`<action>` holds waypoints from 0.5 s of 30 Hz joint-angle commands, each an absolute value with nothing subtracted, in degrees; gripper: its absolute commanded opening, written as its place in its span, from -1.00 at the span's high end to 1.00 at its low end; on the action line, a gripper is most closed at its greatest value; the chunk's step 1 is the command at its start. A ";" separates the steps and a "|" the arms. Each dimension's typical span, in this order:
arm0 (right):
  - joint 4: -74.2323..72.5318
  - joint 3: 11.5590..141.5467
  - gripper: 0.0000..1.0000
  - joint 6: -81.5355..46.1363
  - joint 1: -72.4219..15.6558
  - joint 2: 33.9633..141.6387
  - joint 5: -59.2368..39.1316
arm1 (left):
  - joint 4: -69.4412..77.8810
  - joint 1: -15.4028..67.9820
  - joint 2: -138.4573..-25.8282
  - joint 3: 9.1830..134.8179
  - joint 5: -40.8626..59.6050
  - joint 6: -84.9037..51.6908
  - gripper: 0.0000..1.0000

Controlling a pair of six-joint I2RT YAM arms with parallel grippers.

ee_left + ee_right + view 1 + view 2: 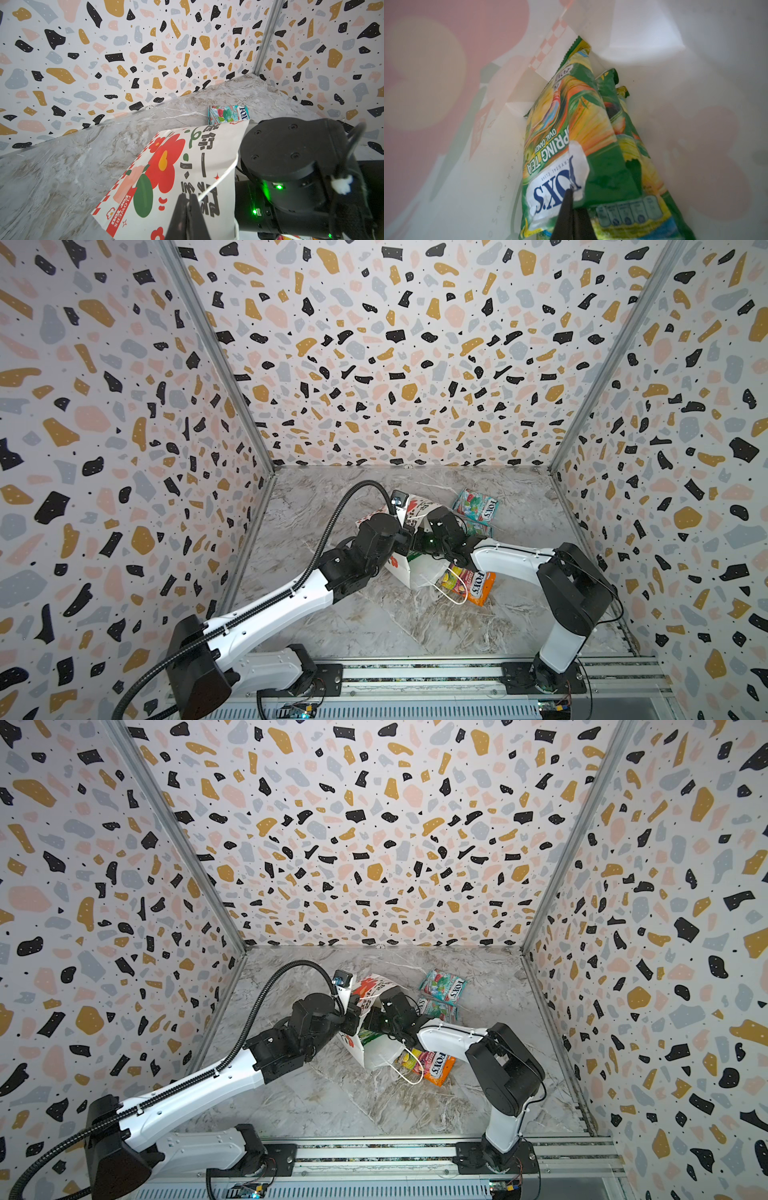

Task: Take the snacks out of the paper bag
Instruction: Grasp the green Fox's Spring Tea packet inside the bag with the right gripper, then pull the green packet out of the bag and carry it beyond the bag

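The white paper bag (pixel 422 578) (pixel 380 1058) with red flower print lies tilted on the marble floor, mouth toward the right arm. My left gripper (pixel 188 197) is shut on the bag's (pixel 166 166) white cord handle (pixel 220 178). My right gripper (pixel 572 193) is inside the bag (pixel 446 166), shut on a green FOX'S snack pouch (pixel 571 124). A second green pouch (pixel 633 149) lies behind it. Outside the bag lie two teal pouches (pixel 478 506) (pixel 444 986) (pixel 227 114) and an orange-pink one (pixel 473 583) (pixel 432 1065).
Terrazzo-patterned walls close in the marble floor (pixel 332 614) on three sides. A metal rail (pixel 415 674) with both arm bases runs along the front. The right arm (pixel 511 556) reaches across above the orange-pink pouch.
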State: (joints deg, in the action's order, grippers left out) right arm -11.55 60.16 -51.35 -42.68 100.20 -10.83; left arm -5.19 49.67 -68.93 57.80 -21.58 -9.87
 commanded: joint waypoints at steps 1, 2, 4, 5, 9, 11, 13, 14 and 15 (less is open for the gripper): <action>-10.31 59.88 1.00 -47.68 -42.89 95.33 -10.47 | -4.73 49.69 -68.03 59.35 -23.39 -10.00 1.00; -9.98 59.69 1.00 -47.28 -42.90 94.94 -10.53 | -4.73 49.65 -68.03 59.33 -23.58 -10.02 1.00; -8.96 59.32 1.00 -46.62 -42.91 93.82 -10.29 | -4.70 49.71 -68.03 59.33 -23.89 -10.02 1.00; -8.56 59.12 1.00 -46.33 -42.89 93.40 -10.18 | -4.73 49.63 -68.03 59.31 -23.92 -10.02 1.00; -6.48 58.30 1.00 -44.70 -42.91 91.26 -10.07 | -4.84 49.62 -67.92 59.25 -24.98 -10.20 1.00; -5.45 57.84 1.00 -43.61 -42.89 90.23 -10.10 | -4.69 49.66 -67.77 59.17 -25.47 -10.28 1.00; -4.20 57.05 1.00 -42.00 -42.91 88.63 -10.35 | -4.58 49.63 -67.69 59.15 -25.67 -10.29 1.00; -3.72 56.76 1.00 -41.36 -42.89 87.84 -10.44 | -4.57 49.63 -67.68 59.07 -25.75 -10.32 1.00; -3.34 56.25 1.00 -40.44 -42.89 86.90 -10.69 | -4.57 49.63 -67.73 59.08 -25.76 -10.31 1.00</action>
State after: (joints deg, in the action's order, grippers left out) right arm -5.43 56.71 -44.27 -42.76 90.76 -10.85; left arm -5.17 49.67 -68.82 57.80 -23.62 -9.91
